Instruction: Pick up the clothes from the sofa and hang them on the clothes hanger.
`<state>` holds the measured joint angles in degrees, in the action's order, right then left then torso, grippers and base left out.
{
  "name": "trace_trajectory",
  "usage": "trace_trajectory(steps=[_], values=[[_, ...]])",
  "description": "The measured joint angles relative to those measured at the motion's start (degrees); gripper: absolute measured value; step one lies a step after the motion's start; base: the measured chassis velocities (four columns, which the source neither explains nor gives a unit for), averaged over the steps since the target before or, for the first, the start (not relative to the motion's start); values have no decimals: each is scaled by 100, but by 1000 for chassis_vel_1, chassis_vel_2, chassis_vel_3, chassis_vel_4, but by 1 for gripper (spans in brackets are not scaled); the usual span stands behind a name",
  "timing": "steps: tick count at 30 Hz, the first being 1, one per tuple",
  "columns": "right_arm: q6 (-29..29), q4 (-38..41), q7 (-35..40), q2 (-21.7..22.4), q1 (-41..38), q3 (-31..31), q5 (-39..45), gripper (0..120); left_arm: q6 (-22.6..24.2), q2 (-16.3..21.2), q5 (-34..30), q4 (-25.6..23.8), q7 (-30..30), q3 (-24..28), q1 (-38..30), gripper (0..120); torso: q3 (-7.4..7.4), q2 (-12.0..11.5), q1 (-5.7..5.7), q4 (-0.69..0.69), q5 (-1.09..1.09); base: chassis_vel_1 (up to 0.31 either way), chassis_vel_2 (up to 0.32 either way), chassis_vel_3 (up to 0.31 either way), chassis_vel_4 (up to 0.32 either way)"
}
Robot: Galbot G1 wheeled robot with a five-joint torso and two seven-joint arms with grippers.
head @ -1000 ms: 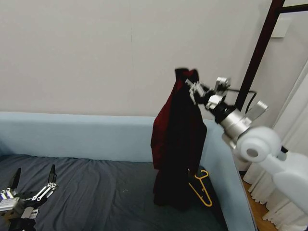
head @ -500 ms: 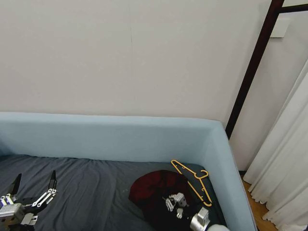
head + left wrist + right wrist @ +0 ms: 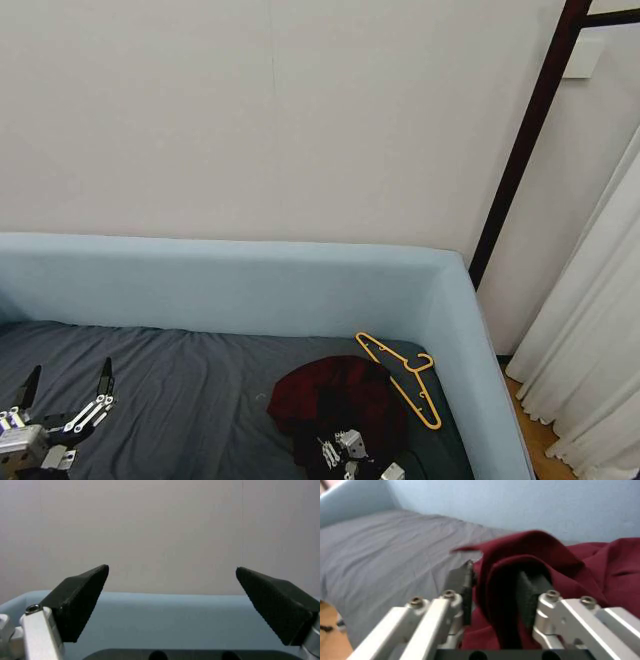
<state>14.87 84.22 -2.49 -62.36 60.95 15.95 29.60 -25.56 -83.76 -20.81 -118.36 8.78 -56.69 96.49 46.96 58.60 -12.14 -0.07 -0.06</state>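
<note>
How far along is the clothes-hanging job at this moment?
Done: nothing; the red garment lies heaped on the sofa, beside the yellow hanger. In hand: the right gripper is opening around a fold of it; the left gripper is open over the seat. Left: lifting and hanging it.

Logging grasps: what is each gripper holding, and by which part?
The right gripper is opening around a raised fold of the red garment lying on the sofa. The left gripper is open, holding nothing.
</note>
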Motion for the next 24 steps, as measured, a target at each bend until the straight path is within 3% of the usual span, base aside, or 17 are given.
trace_trajectory(steps=[15, 24], values=[[-91, 278, 441, -8, 354, -194, 685, 91, 65, 32, 123, 151, -8, 135, -192, 100, 0, -1, -1, 0, 2, 0, 0, 0, 0], [-165, 692, 624, 82, 583, -388, 1159, 100, -21, 8, 131, 165, -20, 140, -175, 100, 0, -1, -1, 0, 2, 0, 0, 0, 0]])
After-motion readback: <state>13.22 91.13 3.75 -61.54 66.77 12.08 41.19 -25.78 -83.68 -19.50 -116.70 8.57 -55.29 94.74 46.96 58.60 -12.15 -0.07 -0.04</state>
